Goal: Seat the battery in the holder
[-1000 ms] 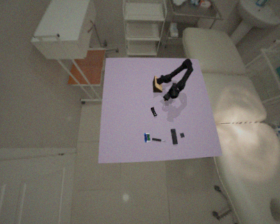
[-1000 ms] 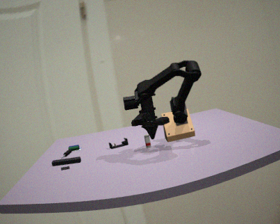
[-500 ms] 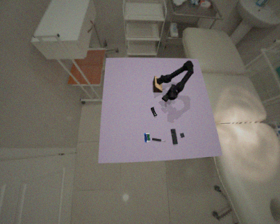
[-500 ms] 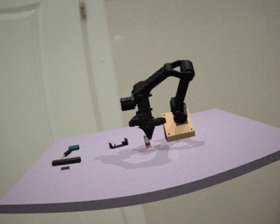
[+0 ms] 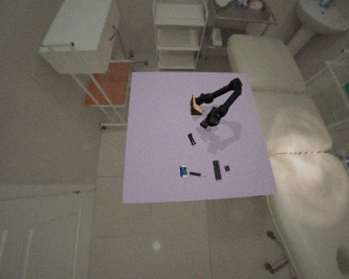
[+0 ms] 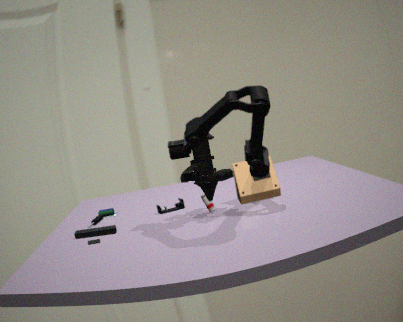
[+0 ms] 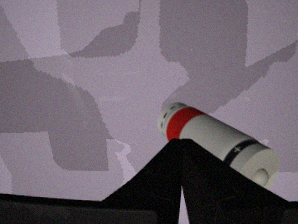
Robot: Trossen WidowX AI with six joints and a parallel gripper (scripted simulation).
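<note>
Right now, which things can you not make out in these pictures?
- Battery: in the top view, hidden under the arm.
- Holder: too small in the exterior view to show spring or lip; outside the wrist view.
- Tool: shut; whether it touches the battery is unclear.

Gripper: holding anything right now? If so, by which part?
Nothing is held. The gripper is shut with its fingers together, and the battery lies tilted on the table just beyond the fingertips.

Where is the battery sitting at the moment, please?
In the exterior view the battery lies tilted on the purple table, just under the shut gripper, between the empty holder on its left and the wooden base block.
</note>
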